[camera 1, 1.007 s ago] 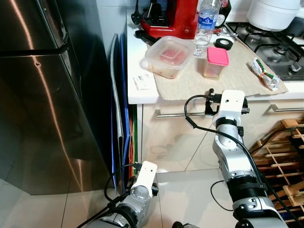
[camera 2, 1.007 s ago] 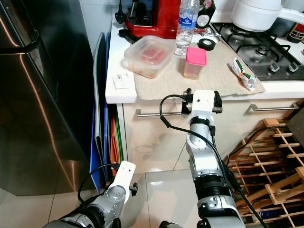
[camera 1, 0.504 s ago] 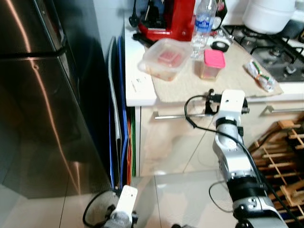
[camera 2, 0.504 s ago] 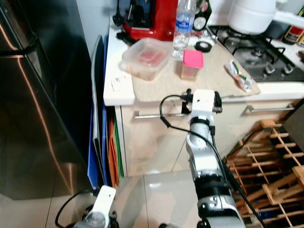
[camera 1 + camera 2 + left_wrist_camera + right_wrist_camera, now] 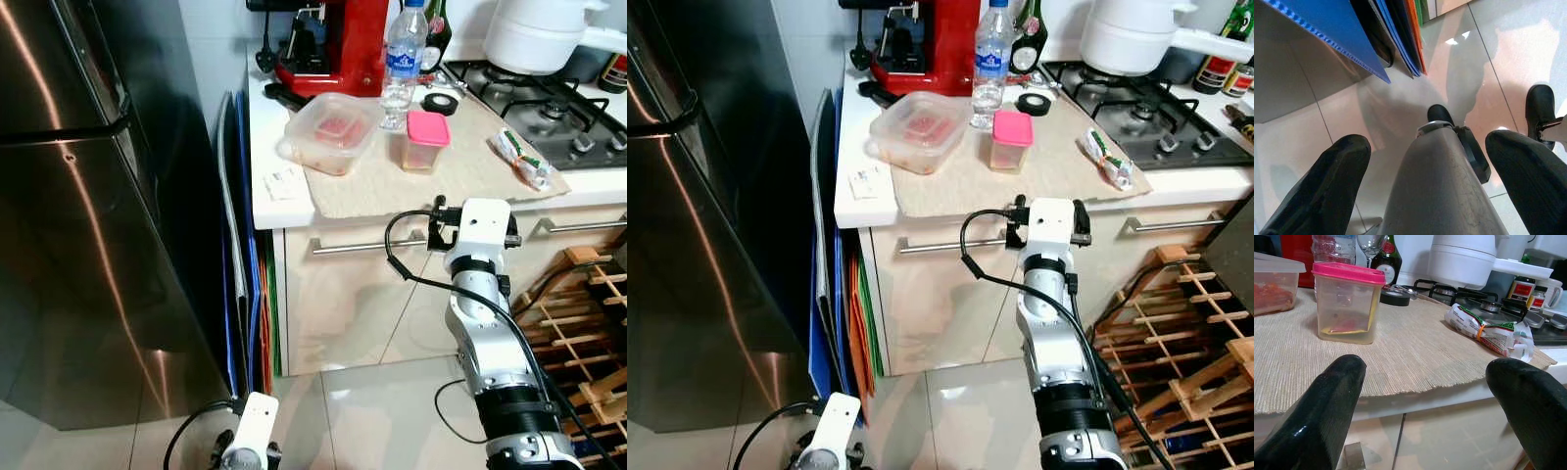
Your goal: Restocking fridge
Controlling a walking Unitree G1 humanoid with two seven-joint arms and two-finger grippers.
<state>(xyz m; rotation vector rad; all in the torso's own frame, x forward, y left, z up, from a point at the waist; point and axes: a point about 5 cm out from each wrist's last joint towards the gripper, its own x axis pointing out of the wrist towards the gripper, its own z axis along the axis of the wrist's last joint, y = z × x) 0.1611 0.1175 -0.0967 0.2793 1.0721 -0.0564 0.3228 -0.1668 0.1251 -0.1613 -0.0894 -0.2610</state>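
Closed steel fridge (image 5: 69,215) at left; beside it a kitchen counter (image 5: 862,201) carrying a clear food tub (image 5: 919,129), then a smaller pink-lidded container (image 5: 1009,140). Right pincer (image 5: 1425,396) spread wide, empty, level with the counter edge, facing the pink-lidded container; left pincer (image 5: 1425,161) likewise wide, hanging well above the floor. Best approached by rising above the edge, straddling the container below its lid, squeezing gently.
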